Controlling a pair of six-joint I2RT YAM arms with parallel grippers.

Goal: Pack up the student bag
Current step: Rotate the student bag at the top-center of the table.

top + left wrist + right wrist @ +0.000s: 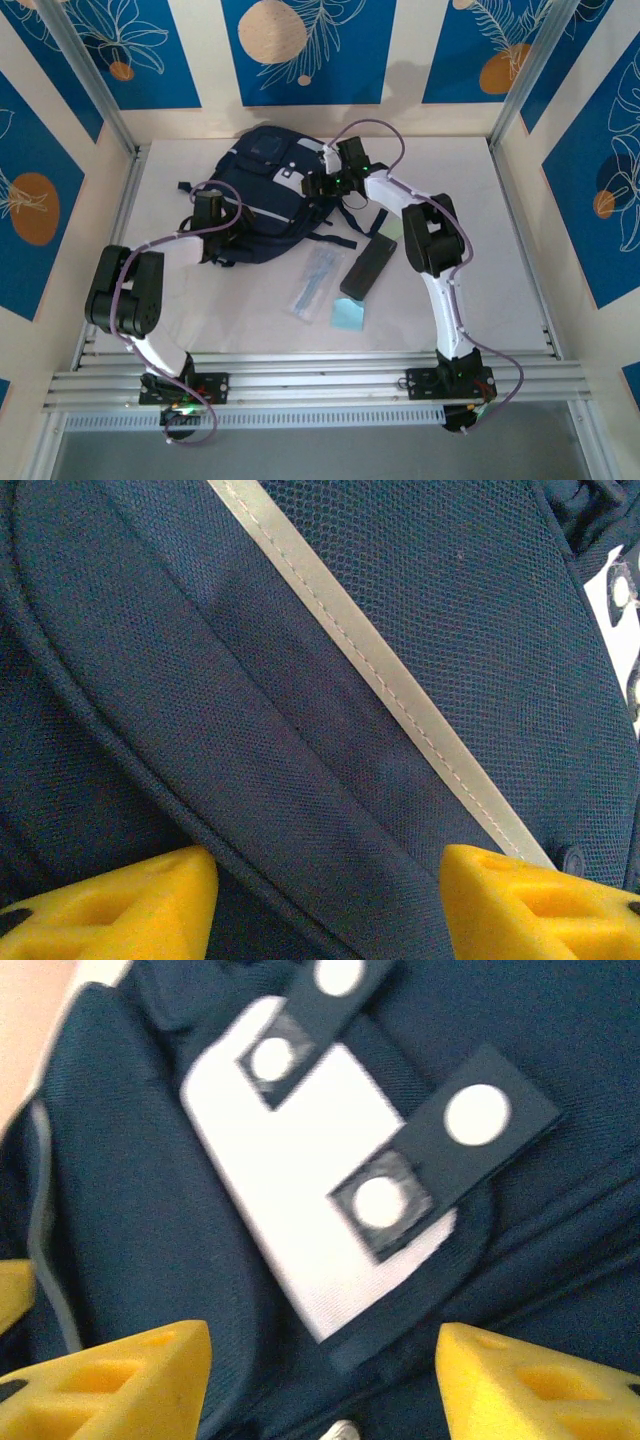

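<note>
Overhead first: the student bag lies flat on the white worktop, toward the far side and a little left of centre, its black straps trailing off its near edge. The left gripper sits over the bag's near-left corner, and the right gripper is over the bag's right side, next to the pale trim. From this height I cannot tell how either pair of jaws stands. To the right of the bag, apart from it, a long black case lies at a slant. A clear packet is just left of the case, and a small light-blue card lies nearer the arm bases.

Next, the left wrist camera: the left gripper is close over the student bag. Navy mesh fabric is crossed by a grey stripe running diagonally. The two yellow fingertips are spread wide, with a raised fold of the fabric running between them; nothing is pinched.

Lastly, the right wrist camera, slightly blurred: the right gripper hangs over the student bag, above a white patch with dark snap tabs carrying white discs. Its yellow fingertips are also spread apart, holding nothing.
</note>
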